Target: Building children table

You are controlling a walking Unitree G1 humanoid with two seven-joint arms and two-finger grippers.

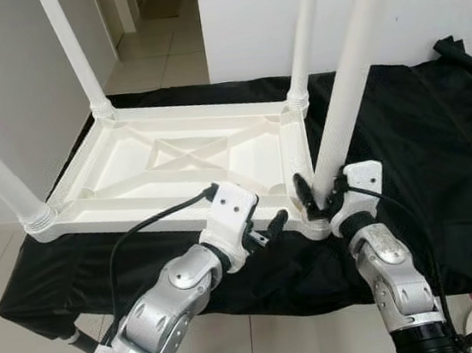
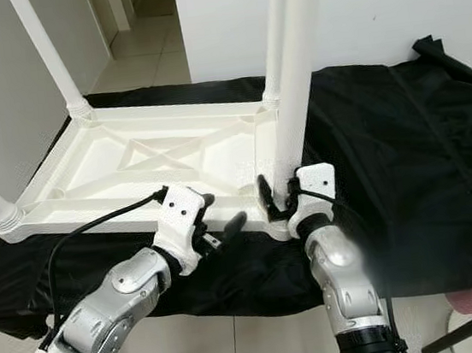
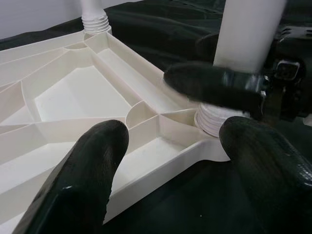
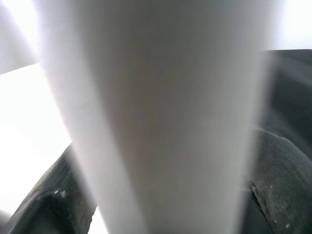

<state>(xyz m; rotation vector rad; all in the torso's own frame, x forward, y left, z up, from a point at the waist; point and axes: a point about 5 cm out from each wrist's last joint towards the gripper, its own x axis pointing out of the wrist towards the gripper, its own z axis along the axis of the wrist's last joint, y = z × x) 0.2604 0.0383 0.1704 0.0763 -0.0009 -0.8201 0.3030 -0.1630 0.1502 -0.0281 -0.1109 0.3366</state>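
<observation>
Black cloth (image 1: 405, 147) — right claw (image 1: 324, 203) open around leg (image 1: 343, 103); left claw (image 1: 268, 224) spread.

White plastic children's table (image 1: 174, 162): upside down on black cloth, ribbed underside up, four round white legs (image 1: 353, 76) standing upright at corners.

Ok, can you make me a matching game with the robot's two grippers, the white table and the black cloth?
Things:
1. left gripper
2. right gripper
3. white table
4. black cloth

States:
A. upside down, legs pointing up
B. spread under the table
C. open around the near table leg
D. open, at the table's near edge

Pairs: 1-D, 2-C, 3-A, 4-B
</observation>
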